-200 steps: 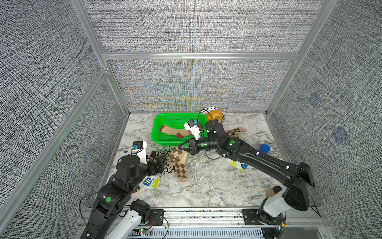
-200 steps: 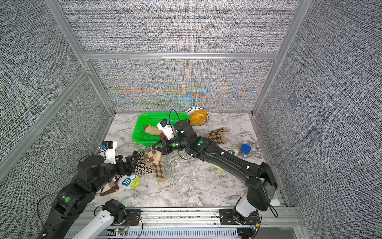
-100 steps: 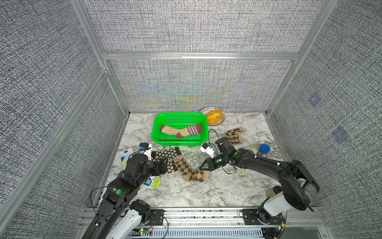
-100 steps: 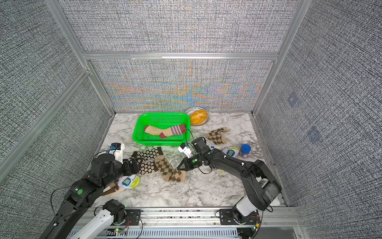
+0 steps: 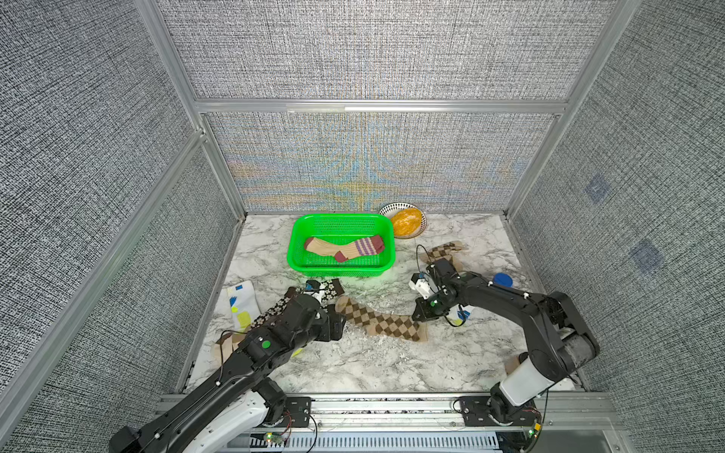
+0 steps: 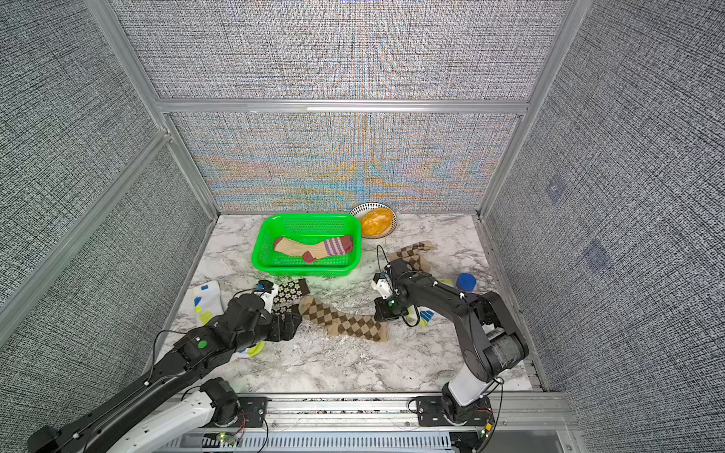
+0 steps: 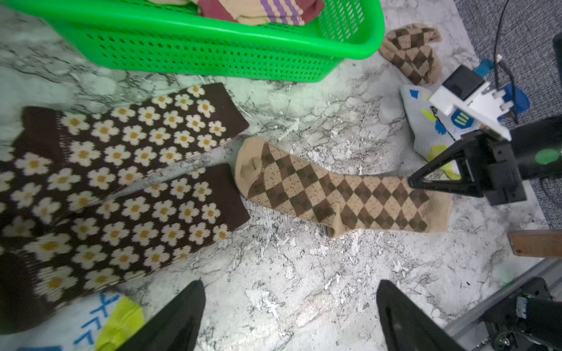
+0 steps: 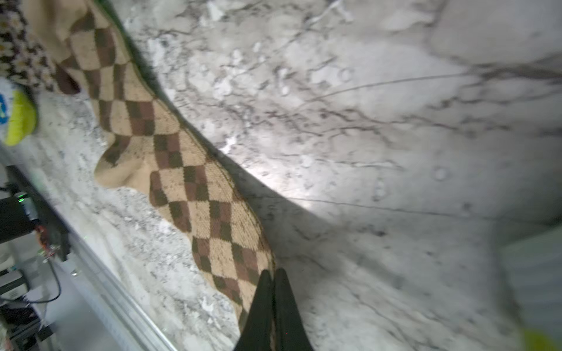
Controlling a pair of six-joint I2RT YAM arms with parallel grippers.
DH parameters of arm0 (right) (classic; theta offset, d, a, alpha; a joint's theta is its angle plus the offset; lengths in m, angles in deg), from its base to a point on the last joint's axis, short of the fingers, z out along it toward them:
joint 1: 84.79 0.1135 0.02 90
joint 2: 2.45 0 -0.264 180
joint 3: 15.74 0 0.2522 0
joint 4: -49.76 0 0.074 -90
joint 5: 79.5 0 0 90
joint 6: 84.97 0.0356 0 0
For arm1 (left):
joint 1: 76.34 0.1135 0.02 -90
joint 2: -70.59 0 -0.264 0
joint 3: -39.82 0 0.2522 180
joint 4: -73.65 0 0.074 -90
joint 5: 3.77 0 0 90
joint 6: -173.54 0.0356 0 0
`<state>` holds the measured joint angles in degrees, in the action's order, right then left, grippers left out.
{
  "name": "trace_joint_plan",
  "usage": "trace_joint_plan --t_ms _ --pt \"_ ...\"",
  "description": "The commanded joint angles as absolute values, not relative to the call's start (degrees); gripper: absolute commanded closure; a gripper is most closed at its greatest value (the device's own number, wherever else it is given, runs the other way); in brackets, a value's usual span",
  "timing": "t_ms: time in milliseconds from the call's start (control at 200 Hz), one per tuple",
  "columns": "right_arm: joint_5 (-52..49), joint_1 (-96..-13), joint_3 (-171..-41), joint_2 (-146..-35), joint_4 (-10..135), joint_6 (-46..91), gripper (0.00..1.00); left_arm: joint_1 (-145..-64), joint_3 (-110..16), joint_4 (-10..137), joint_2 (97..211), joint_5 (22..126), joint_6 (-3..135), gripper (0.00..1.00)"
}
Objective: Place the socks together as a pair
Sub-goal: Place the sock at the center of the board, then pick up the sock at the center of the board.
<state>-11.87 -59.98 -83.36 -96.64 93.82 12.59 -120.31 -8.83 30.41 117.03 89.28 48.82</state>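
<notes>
On the marble table (image 5: 353, 364), a green basket (image 5: 298, 251) held a striped sock (image 5: 345, 249). Two flowered socks (image 7: 121, 182) lay side by side. A check sock (image 5: 382, 323) stretched just beside them, its cuff pinched by the right gripper (image 8: 273, 272), jaws pressed together. Its match (image 5: 443, 251) lay bunched near the basket. The left gripper (image 7: 290, 281) hung spread over bare marble. Blue marks on a white sock (image 7: 76, 319) were unreadable.

A robotics lab test cell is shown: a marble-patterned tabletop (image 5: 372, 364) is enclosed on three sides by grey woven panels (image 5: 372, 47) held in an aluminium frame (image 5: 380, 106). A left arm (image 5: 251, 353) and a right arm (image 5: 506, 300) are mounted on a slotted metal rail (image 5: 392, 408) at the front edge, where exposed wiring (image 5: 289, 420) is seen. Household items, such as a diamond-check sock (image 5: 382, 323) and a green basket (image 5: 341, 270), are laid out on the top.
</notes>
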Motion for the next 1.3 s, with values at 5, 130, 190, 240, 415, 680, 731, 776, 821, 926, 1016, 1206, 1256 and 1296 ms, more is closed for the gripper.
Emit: trace_joint_plan --t_ms 5,130,190,240,415,680,731,776,821,926,1016,1206,1256,1296 --pt "-4.5 -60.8 -85.9 -97.9 96.0 10.2 0.80 -123.5 -8.8 36.3 120.9 91.5 47.6 0.09" --pt "-2.8 -61.7 -88.7 -96.5 94.4 10.9 0.51 -126.5 -8.4 38.6 123.5 92.5 46.4 0.10" --pt "-3.9 -63.6 -89.0 -93.9 92.5 12.2 0.41 -126.9 -8.2 38.7 123.1 92.7 46.0 0.10" --pt "-5.9 -66.8 -89.0 -91.9 90.6 13.4 0.35 -127.1 -8.0 38.7 122.1 92.8 46.0 0.09" --pt "-5.3 -79.6 -94.2 -93.7 87.9 16.9 0.33 -127.5 -8.2 38.0 117.0 92.8 49.0 0.06" --pt "-5.1 -87.7 -102.8 -107.7 83.0 20.8 0.35 -127.5 -12.3 32.0 113.2 94.9 52.2 0.01" --pt "-4.3 -87.7 -104.7 -110.2 83.1 20.4 0.36 -127.5 -12.7 31.3 112.7 95.0 52.2 0.01" --pt "-4.2 -87.8 -106.5 -112.5 84.0 19.9 0.38 -127.5 -12.9 30.8 112.4 95.4 52.0 0.01" --pt "-4.0 -87.8 -107.8 -114.4 84.6 19.5 0.40 -127.5 -13.0 30.2 112.2 95.9 52.0 0.01" --pt "-4.3 -88.0 -108.3 -116.7 83.7 19.3 0.42 -127.6 -13.0 29.5 111.7 96.3 51.9 0.01" --pt "-4.2 -88.2 -108.3 -118.0 83.7 19.3 0.45 -127.5 -12.5 29.4 111.0 96.7 51.5 0.01" --pt "-5.3 -88.5 -106.6 -118.8 81.8 19.0 0.54 -127.5 -11.0 29.5 109.4 98.1 50.5 0.01" --pt "-6.4 -88.5 -106.2 -118.6 81.4 19.0 0.60 -127.5 -10.9 29.3 109.1 98.5 50.4 0.01" --pt "-7.1 -88.6 -105.7 -118.2 81.1 19.1 0.68 -127.5 -11.0 29.1 108.9 98.7 50.4 0.01"
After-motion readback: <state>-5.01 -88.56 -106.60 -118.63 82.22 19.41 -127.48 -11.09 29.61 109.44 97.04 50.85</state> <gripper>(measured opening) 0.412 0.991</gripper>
